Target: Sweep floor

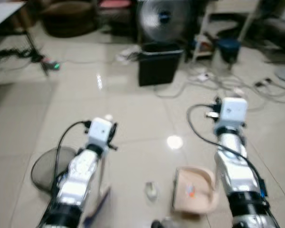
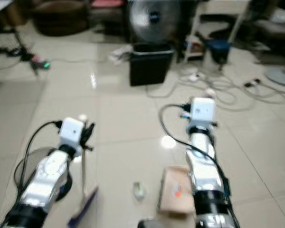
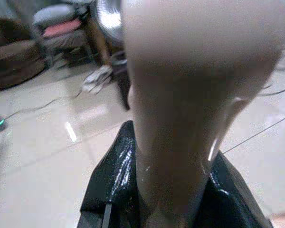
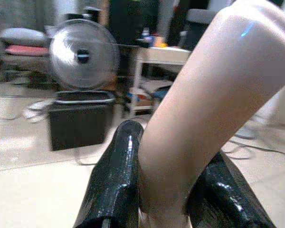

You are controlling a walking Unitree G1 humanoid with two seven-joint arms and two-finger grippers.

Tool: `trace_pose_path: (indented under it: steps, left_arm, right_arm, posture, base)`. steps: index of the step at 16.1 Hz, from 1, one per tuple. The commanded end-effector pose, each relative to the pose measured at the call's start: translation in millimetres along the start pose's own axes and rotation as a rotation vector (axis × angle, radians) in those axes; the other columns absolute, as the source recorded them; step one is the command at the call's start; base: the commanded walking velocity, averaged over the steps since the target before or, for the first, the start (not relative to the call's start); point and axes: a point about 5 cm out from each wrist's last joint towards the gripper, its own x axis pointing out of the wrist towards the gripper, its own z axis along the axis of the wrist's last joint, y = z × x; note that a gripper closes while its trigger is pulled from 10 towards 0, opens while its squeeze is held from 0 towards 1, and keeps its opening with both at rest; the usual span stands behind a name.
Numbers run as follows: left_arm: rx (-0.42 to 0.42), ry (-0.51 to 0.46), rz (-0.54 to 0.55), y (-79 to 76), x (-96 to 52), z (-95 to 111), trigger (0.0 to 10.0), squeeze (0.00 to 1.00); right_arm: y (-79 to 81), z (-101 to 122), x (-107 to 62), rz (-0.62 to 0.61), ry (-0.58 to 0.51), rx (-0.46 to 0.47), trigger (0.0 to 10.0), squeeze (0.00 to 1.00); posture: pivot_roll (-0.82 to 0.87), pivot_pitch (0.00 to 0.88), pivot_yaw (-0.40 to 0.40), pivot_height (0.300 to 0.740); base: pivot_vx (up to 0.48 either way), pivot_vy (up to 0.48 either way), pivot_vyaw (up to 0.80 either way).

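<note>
Right wrist view, right claw [image 4: 164,190] clamping dustpan handle [image 4: 209,104]

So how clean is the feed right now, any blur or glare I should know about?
Both eye views are soft with blur, with ceiling-light glare on the floor tiles. Left wrist view: the beige handle is out of focus. Right wrist view: handle blurred, fan blurred too.
</note>
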Motion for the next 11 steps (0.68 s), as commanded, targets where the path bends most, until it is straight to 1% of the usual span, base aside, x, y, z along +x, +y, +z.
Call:
trace_pose_path:
  steps: [1, 2, 3, 6, 8, 11]
  left_arm:
    - [0.019, -0.064, 0.033, 5.7, 3.2, 12.6, 10.0, 0.0]
    - [0.018, -0.07, 0.038, 5.8, 3.3, 13.3, 10.0, 0.0]
    - [0.026, -0.067, 0.041, 5.5, 3.5, 13.5, 10.0, 0.0]
    - [0.038, -0.065, 0.046, 3.6, 4.2, 14.3, 10.0, 0.0]
    - [0.037, -0.074, 0.054, 2.9, 4.3, 15.9, 10.0, 0.0]
    - [0.037, -0.077, 0.058, 2.9, 5.2, 17.4, 10.0, 0.0]
  right_arm:
    - [3.0, 13.9, 4.0, 0.03, -0.048, 0.028, 10.0, 0.0]
    - [3.4, 14.2, 3.9, 0.047, -0.048, 0.041, 10.0, 0.0]
    - [4.0, 15.9, 3.4, 0.063, -0.057, 0.049, 10.0, 0.0]
    - [9.4, 18.3, 2.5, 0.106, -0.069, 0.072, 10.0, 0.0]
    - [13.0, 18.5, 2.3, 0.142, -0.074, 0.031, 10.0, 0.0]
    - [12.5, 19.6, 2.6, 0.153, -0.082, 0.01, 10.0, 0.0]
  posture:
    - [-0.05, 0.0, -0.019, 0.74]
    - [-0.05, 0.0, -0.019, 0.74]
    - [-0.06, 0.0, -0.019, 0.74]
    - [-0.06, 0.0, -0.018, 0.74]
    - [-0.06, 0.0, -0.016, 0.74]
    - [-0.06, 0.0, -0.014, 0.74]
  base:
    - [0.0, 0.0, -0.8]
    - [0.0, 0.0, -0.8]
    - [0.0, 0.0, 0.0]
    - [0.276, 0.0, 0.0]
    - [0.336, 0.0, 0.0]
    - [0.341, 0.0, 0.0]
